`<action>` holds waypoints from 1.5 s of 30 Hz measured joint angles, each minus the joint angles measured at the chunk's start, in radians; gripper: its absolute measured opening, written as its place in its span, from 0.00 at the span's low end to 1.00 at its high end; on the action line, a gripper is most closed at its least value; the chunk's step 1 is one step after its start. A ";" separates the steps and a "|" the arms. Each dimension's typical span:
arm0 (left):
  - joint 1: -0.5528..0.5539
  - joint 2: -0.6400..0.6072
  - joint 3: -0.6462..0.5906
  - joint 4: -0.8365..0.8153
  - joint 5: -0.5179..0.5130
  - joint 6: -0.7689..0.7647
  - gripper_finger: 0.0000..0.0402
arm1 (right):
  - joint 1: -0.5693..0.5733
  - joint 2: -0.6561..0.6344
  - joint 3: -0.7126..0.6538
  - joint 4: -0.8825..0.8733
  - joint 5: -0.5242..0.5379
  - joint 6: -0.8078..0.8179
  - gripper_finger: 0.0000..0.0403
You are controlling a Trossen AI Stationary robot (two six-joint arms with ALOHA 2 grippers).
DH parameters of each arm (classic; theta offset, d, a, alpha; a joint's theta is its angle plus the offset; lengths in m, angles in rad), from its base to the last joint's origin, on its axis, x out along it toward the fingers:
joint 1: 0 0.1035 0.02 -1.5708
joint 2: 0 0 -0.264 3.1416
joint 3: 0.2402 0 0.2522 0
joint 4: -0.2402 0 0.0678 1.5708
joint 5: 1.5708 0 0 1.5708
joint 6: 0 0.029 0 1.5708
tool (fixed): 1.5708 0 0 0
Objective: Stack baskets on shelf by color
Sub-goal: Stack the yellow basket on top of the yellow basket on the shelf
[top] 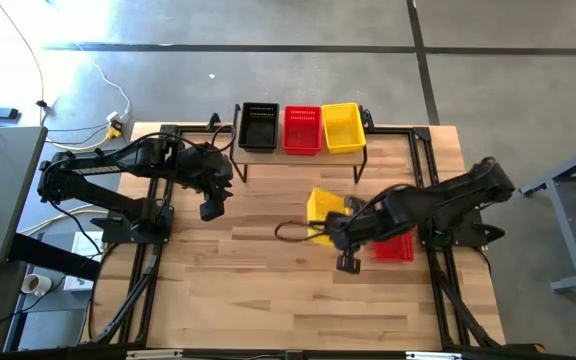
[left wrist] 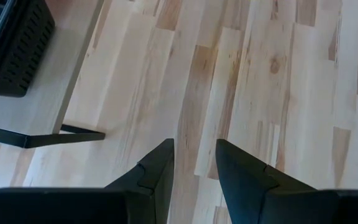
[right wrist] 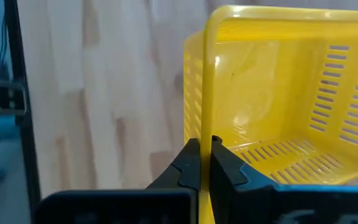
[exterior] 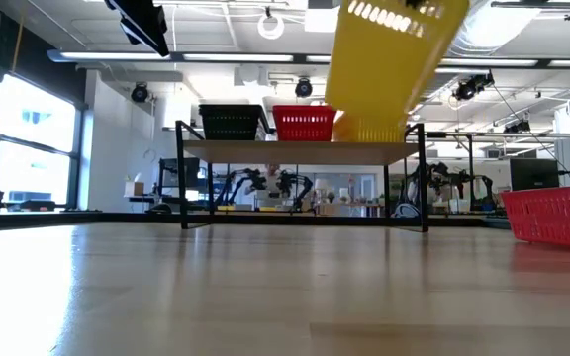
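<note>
My right hand (right wrist: 204,163) is clamped on the thin rim of a yellow basket (top: 323,208), lifted off the tabletop (top: 268,290) so it hangs tilted, because I judge it must go onto the yellow basket on the shelf (top: 349,127). The shelf (exterior: 305,152) lies toward 12 o'clock from it and carries a black basket (top: 259,127), a red basket (top: 302,130) and that yellow one in a row, and another red basket (top: 396,248) waits on the tabletop just toward 3 o'clock. My left hand (left wrist: 194,168) hovers with fingers apart and empty near the shelf's left leg.
</note>
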 joint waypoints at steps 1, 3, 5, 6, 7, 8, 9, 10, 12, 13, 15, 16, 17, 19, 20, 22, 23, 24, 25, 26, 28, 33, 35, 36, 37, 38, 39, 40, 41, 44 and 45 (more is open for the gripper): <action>0.000 0.000 0.000 0.000 0.000 0.000 0.27 | -0.003 -0.021 0.000 0.000 0.023 0.000 0.00; 0.000 0.000 0.000 0.000 0.000 0.000 0.27 | -0.010 -0.060 0.000 0.000 0.080 -0.008 0.00; 0.000 0.000 0.000 0.000 0.000 0.000 0.27 | -0.021 -0.095 0.000 0.001 0.141 -0.045 0.00; 0.000 0.000 0.000 0.000 0.000 0.000 0.27 | -0.027 -0.110 0.000 0.001 0.168 -0.066 0.00; 0.000 0.000 0.000 0.000 0.000 0.001 0.27 | -0.035 -0.124 0.000 0.000 0.190 -0.085 0.00; 0.000 0.000 0.000 0.000 0.000 0.003 0.27 | -0.047 -0.138 0.000 0.001 0.205 -0.105 0.00; 0.000 0.000 0.000 0.000 -0.003 0.006 0.27 | -0.059 -0.150 0.000 0.001 0.217 -0.123 0.00; 0.000 0.000 0.000 0.000 -0.013 0.009 0.27 | -0.071 -0.160 0.000 0.001 0.232 -0.140 0.00; 0.000 0.000 0.000 0.000 -0.043 0.009 0.27 | -0.099 -0.177 0.000 0.001 0.261 -0.188 0.00; 0.000 0.000 0.000 0.000 -0.058 0.009 0.27 | -0.113 -0.184 0.000 0.002 0.277 -0.216 0.00; 0.001 0.000 0.000 0.001 -0.091 0.011 0.27 | -0.144 -0.195 0.000 0.002 0.306 -0.280 0.00; 0.001 0.000 0.000 0.001 -0.110 0.011 0.27 | -0.161 -0.200 0.000 0.002 0.319 -0.314 0.00; 0.001 0.000 0.000 0.001 -0.130 0.011 0.27 | -0.178 -0.202 0.000 0.002 0.327 -0.350 0.00; 0.002 0.000 0.000 0.001 -0.169 0.010 0.27 | -0.219 -0.207 0.000 0.003 0.329 -0.422 0.00; 0.002 0.000 0.000 0.001 -0.188 0.011 0.27 | -0.242 -0.208 0.000 0.003 0.330 -0.457 0.00; 0.002 0.000 0.000 0.002 -0.222 0.018 0.27 | -0.288 -0.208 0.000 0.002 0.331 -0.524 0.00; 0.002 0.000 0.000 0.003 -0.236 0.019 0.27 | -0.313 -0.208 0.000 0.002 0.331 -0.560 0.00; 0.002 0.000 0.000 0.006 -0.251 0.019 0.27 | -0.339 -0.208 0.000 0.002 0.331 -0.593 0.00; 0.002 0.000 0.000 0.011 -0.263 0.019 0.27 | -0.364 -0.208 0.000 0.002 0.331 -0.626 0.00; 0.002 0.000 0.000 0.017 -0.272 0.019 0.27 | -0.390 -0.208 0.000 0.002 0.327 -0.657 0.00; 0.002 0.000 0.000 0.031 -0.293 0.019 0.27 | -0.443 -0.208 0.000 0.001 0.319 -0.712 0.00; 0.025 0.000 0.000 0.058 -0.314 0.020 0.27 | -0.561 -0.208 0.000 -0.015 0.265 -0.824 0.00; 0.044 0.000 0.000 0.061 -0.314 0.020 0.27 | -0.599 -0.202 0.000 -0.034 0.229 -0.849 0.00; 0.054 0.000 0.000 0.065 -0.314 0.019 0.27 | -0.615 -0.199 0.000 -0.044 0.218 -0.863 0.00; 0.064 0.000 0.000 0.069 -0.314 0.019 0.27 | -0.631 -0.195 0.000 -0.058 0.215 -0.879 0.00; 0.074 0.000 0.000 0.073 -0.314 0.019 0.27 | -0.643 -0.189 0.000 -0.066 0.213 -0.895 0.00; 0.085 0.000 0.000 0.077 -0.314 0.019 0.27 | -0.653 -0.186 0.000 -0.067 0.212 -0.912 0.00; 0.097 0.000 0.000 0.081 -0.314 0.019 0.27 | -0.664 -0.183 0.000 -0.068 0.206 -0.925 0.00; 0.109 0.000 0.000 0.083 -0.314 0.019 0.27 | -0.674 -0.178 0.000 -0.068 0.198 -0.940 0.00; 0.143 0.000 0.000 0.103 -0.314 0.027 0.27 | -0.689 -0.168 0.000 -0.064 0.189 -0.976 0.00; 0.153 0.000 0.000 0.110 -0.312 0.033 0.27 | -0.691 -0.164 0.000 -0.064 0.191 -0.989 0.00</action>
